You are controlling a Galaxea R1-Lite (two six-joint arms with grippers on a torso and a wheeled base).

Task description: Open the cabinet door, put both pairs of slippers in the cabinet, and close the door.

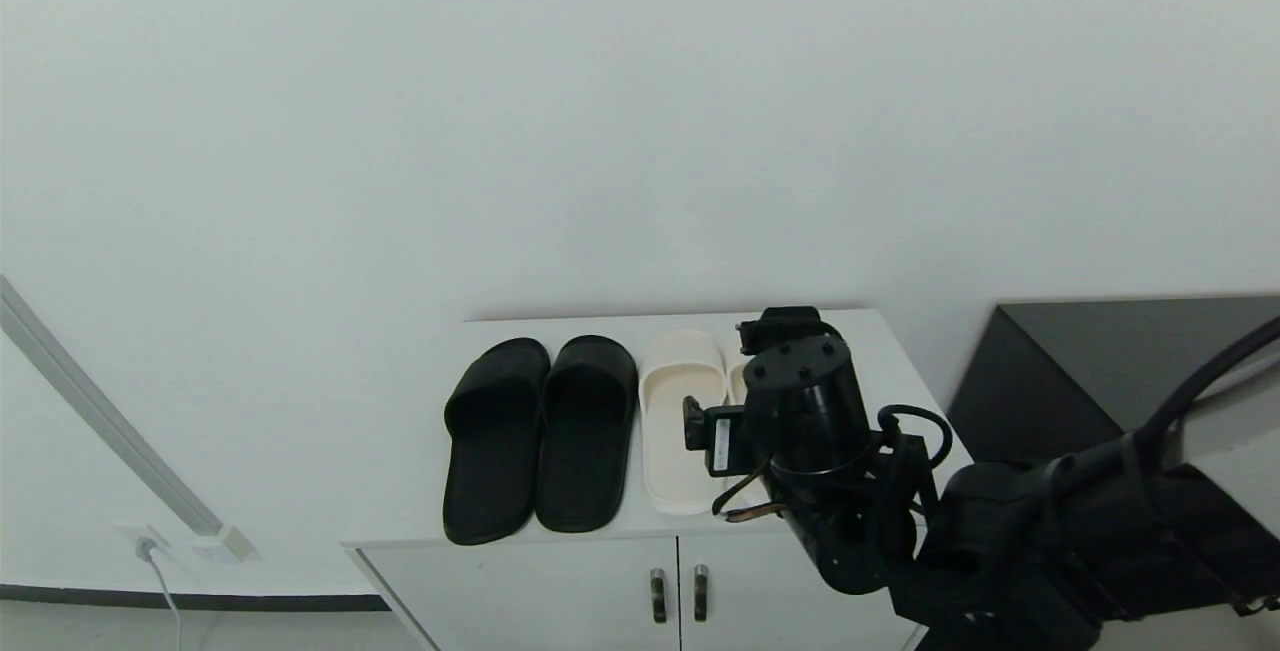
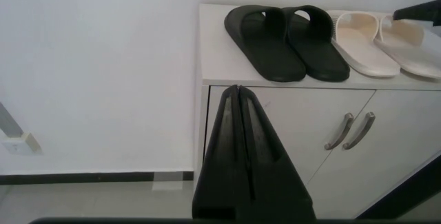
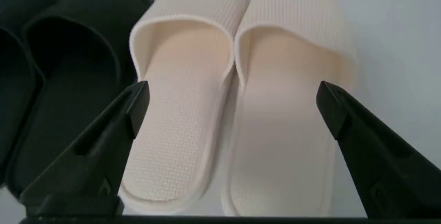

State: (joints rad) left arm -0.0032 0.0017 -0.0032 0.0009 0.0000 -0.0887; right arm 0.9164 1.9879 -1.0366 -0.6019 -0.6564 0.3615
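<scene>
Head view: white two-door cabinet (image 1: 520, 586), both doors shut, two metal bar handles (image 1: 658, 595) side by side at the centre seam. On the cabinet top, a pair of black rubber slide slippers (image 1: 540, 436) lies toward the left edge. A pair of cream textured slide slippers (image 1: 683, 421) lies just beside them, heels near the front edge. My right gripper (image 3: 232, 96) hangs over the cream pair, fingers spread wide, holding nothing. My left gripper (image 2: 238, 93) sits in front of the left door, fingers pressed together, empty.
</scene>
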